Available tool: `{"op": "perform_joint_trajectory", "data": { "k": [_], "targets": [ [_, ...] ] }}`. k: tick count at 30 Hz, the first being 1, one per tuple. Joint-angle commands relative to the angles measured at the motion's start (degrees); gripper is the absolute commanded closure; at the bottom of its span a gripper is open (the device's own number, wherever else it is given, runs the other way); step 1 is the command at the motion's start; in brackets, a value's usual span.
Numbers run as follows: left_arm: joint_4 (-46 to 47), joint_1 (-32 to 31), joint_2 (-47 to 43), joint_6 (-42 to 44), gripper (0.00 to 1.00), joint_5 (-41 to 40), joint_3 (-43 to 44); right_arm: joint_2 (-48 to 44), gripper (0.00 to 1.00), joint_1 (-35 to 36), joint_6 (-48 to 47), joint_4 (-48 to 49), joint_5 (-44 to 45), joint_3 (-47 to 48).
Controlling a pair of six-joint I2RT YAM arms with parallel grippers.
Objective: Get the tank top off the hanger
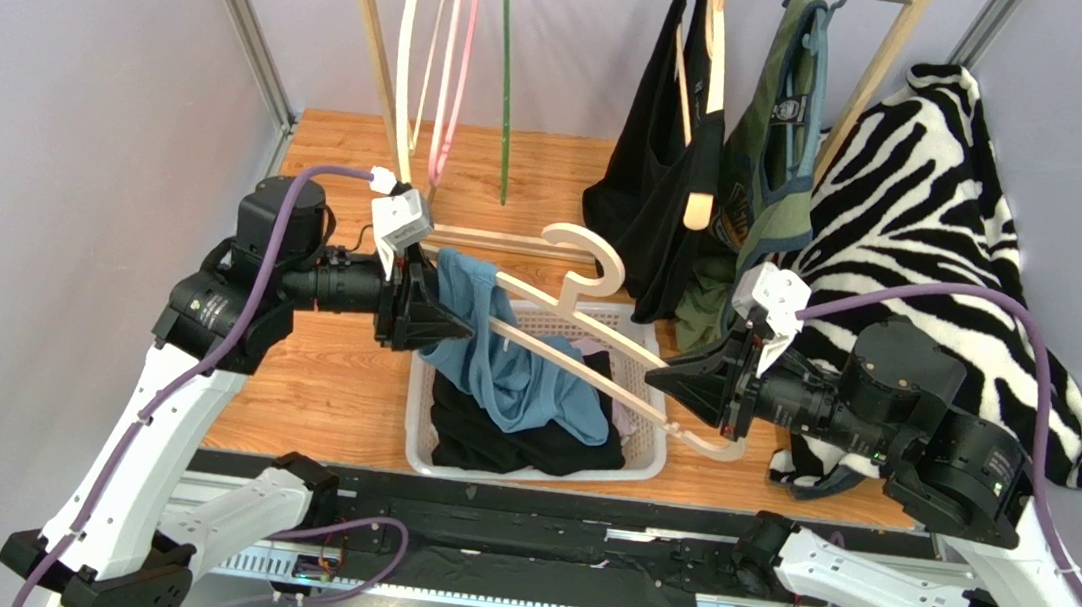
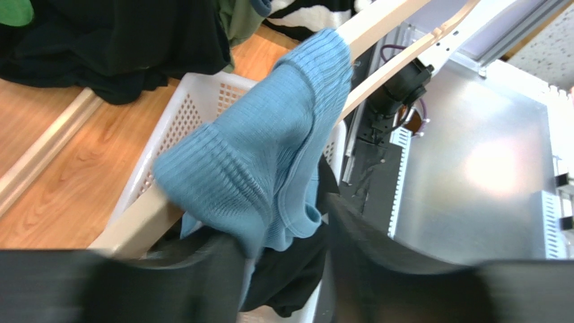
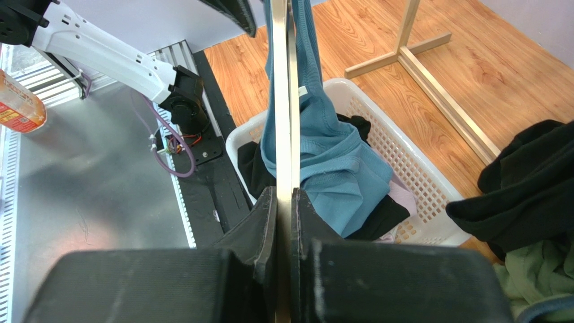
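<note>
A blue ribbed tank top (image 1: 518, 369) is draped over one arm of a cream wooden hanger (image 1: 572, 352) held slanted above a white laundry basket (image 1: 644, 458). My right gripper (image 1: 667, 382) is shut on the hanger's upper bar; in the right wrist view the bar (image 3: 286, 101) runs straight out between its pads. My left gripper (image 1: 447, 327) is at the tank top's upper left edge. In the left wrist view its jaws (image 2: 283, 229) stand apart and blurred, with the lower fold of the tank top (image 2: 256, 155) hanging down between them. The tank top's tail (image 3: 337, 161) drops into the basket.
Dark clothes lie in the basket (image 3: 418, 161). Behind it stands a wooden clothes rack with empty hangers (image 1: 444, 67), a black garment (image 1: 662, 151) and a green one (image 1: 768, 147). A zebra-print cloth (image 1: 935, 209) is at the right. The rack's foot (image 3: 431, 87) lies on the floor.
</note>
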Motion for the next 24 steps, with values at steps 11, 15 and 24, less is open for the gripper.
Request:
{"op": "perform_joint_trajectory", "data": {
  "k": [11, 15, 24],
  "targets": [
    [0.8, 0.3, -2.6, 0.1, 1.0, -0.4, 2.6, -0.3, 1.0, 0.2, -0.3, 2.7, 1.8, 0.1],
    [-1.6, 0.4, -2.7, 1.3, 1.0, -5.2, 6.1, -1.7, 1.0, 0.2, -0.3, -0.2, 3.7, 0.0],
    [-4.9, 0.8, 1.2, 0.7, 1.0, -16.9, 20.0, -6.1, 1.0, 0.2, 2.7, -10.6, 5.9, 5.2]
  ]
}}
